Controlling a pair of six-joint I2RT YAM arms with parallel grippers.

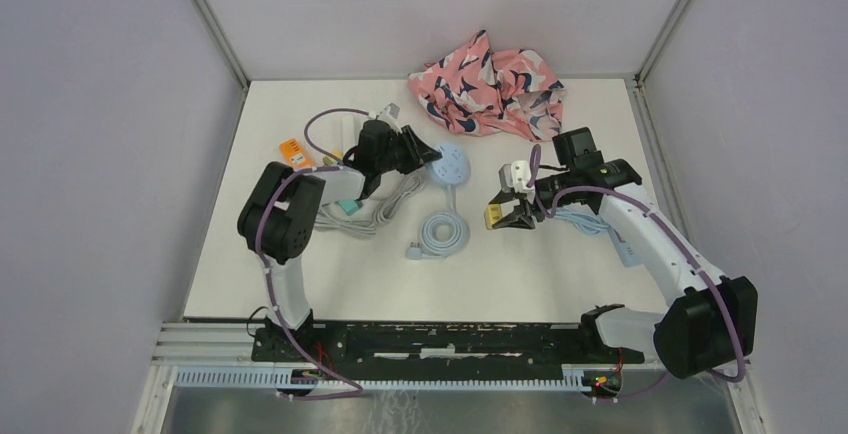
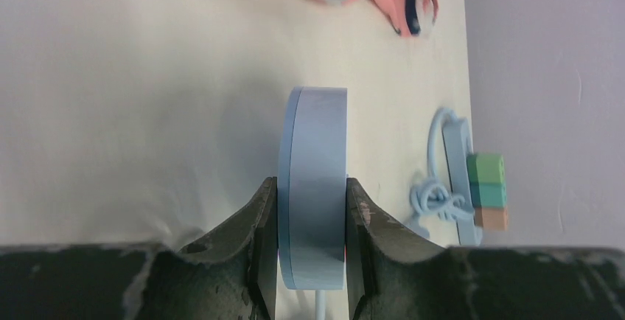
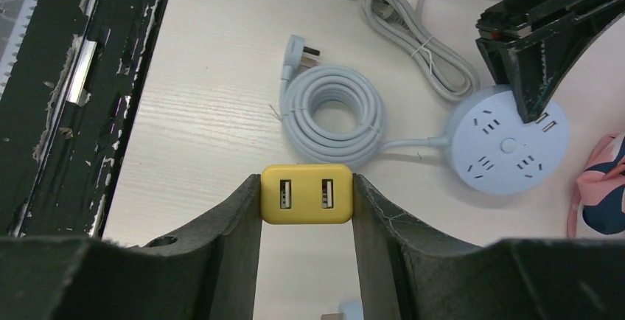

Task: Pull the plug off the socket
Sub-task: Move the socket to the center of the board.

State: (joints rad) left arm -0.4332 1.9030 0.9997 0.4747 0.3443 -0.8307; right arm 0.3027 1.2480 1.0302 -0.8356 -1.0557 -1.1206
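Black base plate (image 1: 440, 339) is bolted along the near edge of the white table (image 1: 300, 274), and both arms are mounted on it. Beyond it, near the table centre, a light-blue coiled cable (image 1: 443, 231) is laid flat, with its plug end (image 1: 412, 250) resting at the near left of the coil. To the right of the coil, the yellow plug (image 1: 497, 217) is held in the right gripper (image 1: 505, 216); its fingers (image 3: 243, 217) are clamped on the two sides of the plug, and two USB ports are presented to the wrist camera. The yellow plug is separated from the socket and is located to its near right, with bare table between them. A light-blue power strip (image 2: 457, 180) carrying green, teal and orange blocks (image 2: 486, 191) is seen on the right side of the table. A bundled grey cable (image 1: 385, 209) is laid to the left of the coil. Farther back, the round light-blue socket (image 1: 450, 166) is joined to the coil by its lead and is gripped by the left gripper (image 1: 425, 154); its fingers (image 2: 262, 224) are closed on the edge of the disc, one against each flat face. A small orange item (image 1: 291, 152) is placed at the far left. A pink patterned cloth (image 1: 490, 84) is bunched against the far wall.
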